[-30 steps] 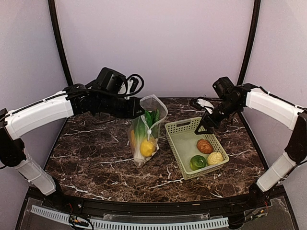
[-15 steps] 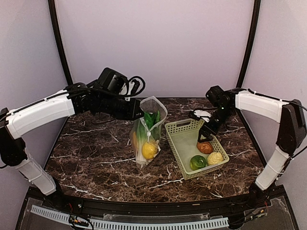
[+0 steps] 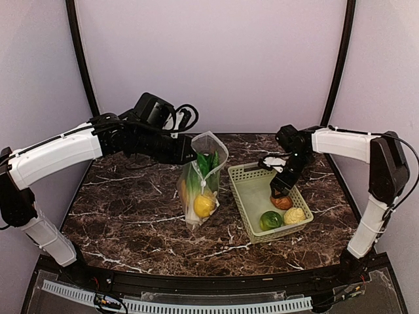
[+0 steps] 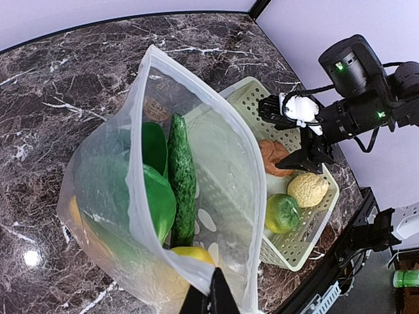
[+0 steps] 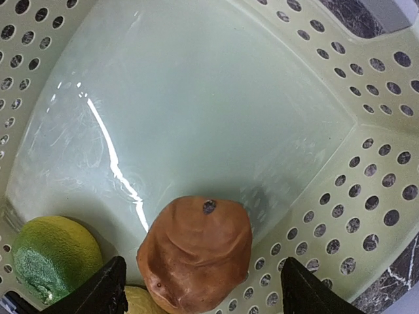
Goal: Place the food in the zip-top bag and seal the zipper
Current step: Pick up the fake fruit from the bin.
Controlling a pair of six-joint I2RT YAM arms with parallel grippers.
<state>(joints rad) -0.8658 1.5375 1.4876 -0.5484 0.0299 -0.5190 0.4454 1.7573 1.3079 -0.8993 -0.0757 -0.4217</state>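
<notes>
Right gripper point(image 3: 280, 191) lowered into basket point(image 3: 245, 196), jaws apart astride brown fruit point(image 5: 195, 255); left gripper point(image 4: 209, 297) pinched on bag point(image 4: 222, 163) rim.

The pale bumpy piece point(image 5: 141, 302) is nearly all hidden behind the brown one point(image 5: 195, 254) and cut by the lower edge, which also crops my right gripper point(image 5: 200, 291). My left gripper point(image 4: 209, 299), pinching the zip-top bag point(image 4: 222, 170), shows only dark tips at the frame's bottom

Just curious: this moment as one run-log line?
left gripper: shut on clear plastic bag | right gripper: open over round brown toy fruit
</notes>
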